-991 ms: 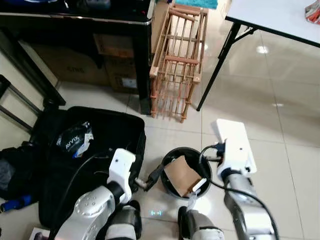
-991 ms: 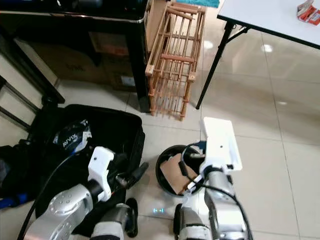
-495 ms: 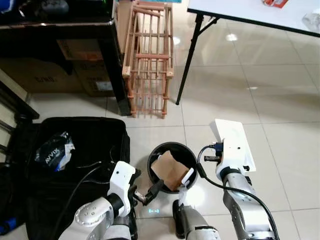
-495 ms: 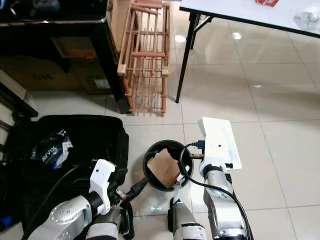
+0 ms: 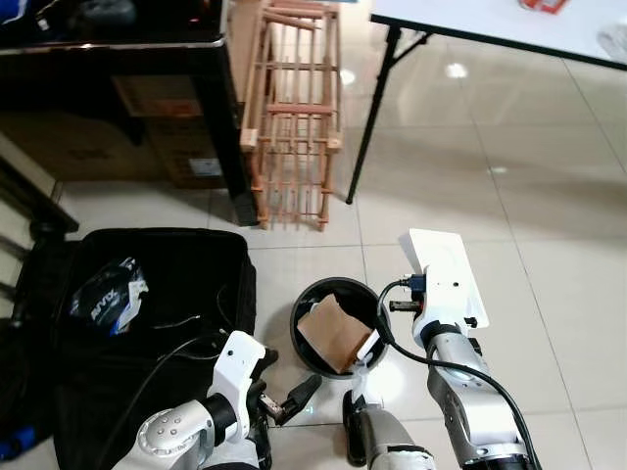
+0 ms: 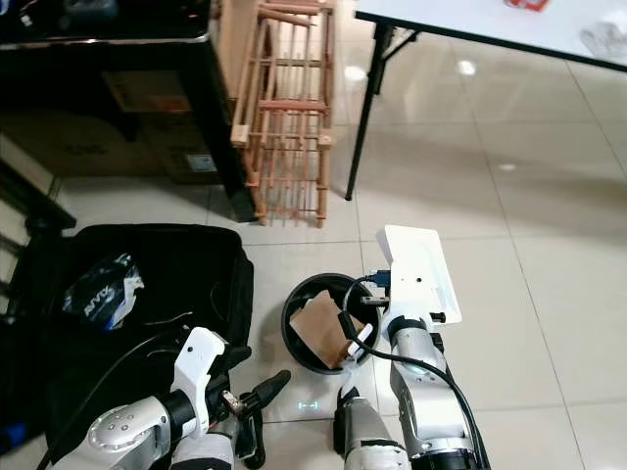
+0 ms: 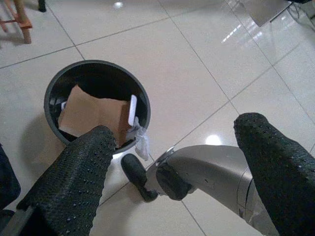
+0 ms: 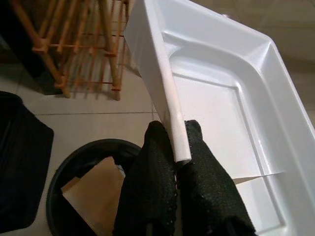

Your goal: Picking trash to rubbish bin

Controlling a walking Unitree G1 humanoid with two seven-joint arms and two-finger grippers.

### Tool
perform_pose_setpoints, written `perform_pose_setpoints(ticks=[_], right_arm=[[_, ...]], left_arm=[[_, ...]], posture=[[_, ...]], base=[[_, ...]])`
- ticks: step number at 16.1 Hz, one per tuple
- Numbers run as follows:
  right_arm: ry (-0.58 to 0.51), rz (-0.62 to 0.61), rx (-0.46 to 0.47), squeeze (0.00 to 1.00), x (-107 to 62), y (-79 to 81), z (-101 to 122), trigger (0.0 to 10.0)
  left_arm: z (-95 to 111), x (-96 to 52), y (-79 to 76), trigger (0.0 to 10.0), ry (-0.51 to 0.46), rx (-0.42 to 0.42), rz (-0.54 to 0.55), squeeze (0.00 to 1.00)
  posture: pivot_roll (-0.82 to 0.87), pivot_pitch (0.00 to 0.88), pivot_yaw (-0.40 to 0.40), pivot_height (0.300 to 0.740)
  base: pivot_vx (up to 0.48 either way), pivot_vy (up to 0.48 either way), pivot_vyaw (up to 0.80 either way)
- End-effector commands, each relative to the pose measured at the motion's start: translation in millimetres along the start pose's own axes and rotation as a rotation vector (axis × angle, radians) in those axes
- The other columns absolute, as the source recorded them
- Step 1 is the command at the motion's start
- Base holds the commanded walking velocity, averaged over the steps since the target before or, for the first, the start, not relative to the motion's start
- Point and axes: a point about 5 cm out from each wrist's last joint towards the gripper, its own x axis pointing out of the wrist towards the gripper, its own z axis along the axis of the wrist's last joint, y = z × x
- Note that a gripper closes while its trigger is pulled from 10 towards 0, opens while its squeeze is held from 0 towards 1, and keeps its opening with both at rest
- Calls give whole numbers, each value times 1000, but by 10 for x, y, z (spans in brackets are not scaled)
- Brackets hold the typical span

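A round black rubbish bin [image 5: 338,282] stands on the tiled floor just in front of me. A brown cardboard piece [image 5: 331,333] and a small white scrap [image 7: 132,109] lie in it. My right gripper [image 8: 177,130] is shut on the rim of a white plastic tray [image 5: 448,274], held tilted just to the right of the bin and above its edge. My left gripper [image 5: 300,394] hangs low on the near left side of the bin, open, with nothing between its fingers [image 7: 83,172].
An open black suitcase [image 5: 196,264] with a plastic packet [image 5: 106,299] lies left of the bin. A wooden rack [image 5: 294,117] and a dark desk with cardboard boxes [image 5: 167,147] stand behind. A white table [image 5: 509,24] with a black leg [image 5: 370,127] stands at the back right.
The camera swung right during the first half second. My left gripper has drawn back from the bin's rim towards my body. The tray has shifted slightly towards the bin.
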Motion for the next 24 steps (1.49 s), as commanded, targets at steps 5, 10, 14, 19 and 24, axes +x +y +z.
perform_pose_setpoints(ticks=[5, 10, 14, 19, 24], right_arm=[[38, 17, -8, 0, 10, 38, -111, 10000], [42, 76, -3, 0, 101, 123, -86, 10000], [69, 157, 17, 0, 204, 353, -85, 10000], [143, 274, 9, 0, 269, 656, -189, 10000], [276, 344, 29, 0, 287, 871, -363, 10000]], left_arm=[[-42, -28, -56, 10000, 27, 6, -48, 0], [-101, -72, -32, 10000, 56, 12, -45, 0], [-155, -194, -83, 10000, 93, 27, -64, 0], [-109, -326, -96, 10000, 115, 45, -50, 0], [-119, -398, -145, 10000, 133, 58, -35, 0]], posture=[[86, 348, -9, 740], [92, 359, -8, 740], [103, 392, -6, 740], [130, 450, -21, 740], [150, 457, -21, 740]], base=[[0, 0, -751], [0, 0, 0], [0, 0, 0], [0, 0, 0], [0, 0, 0]])
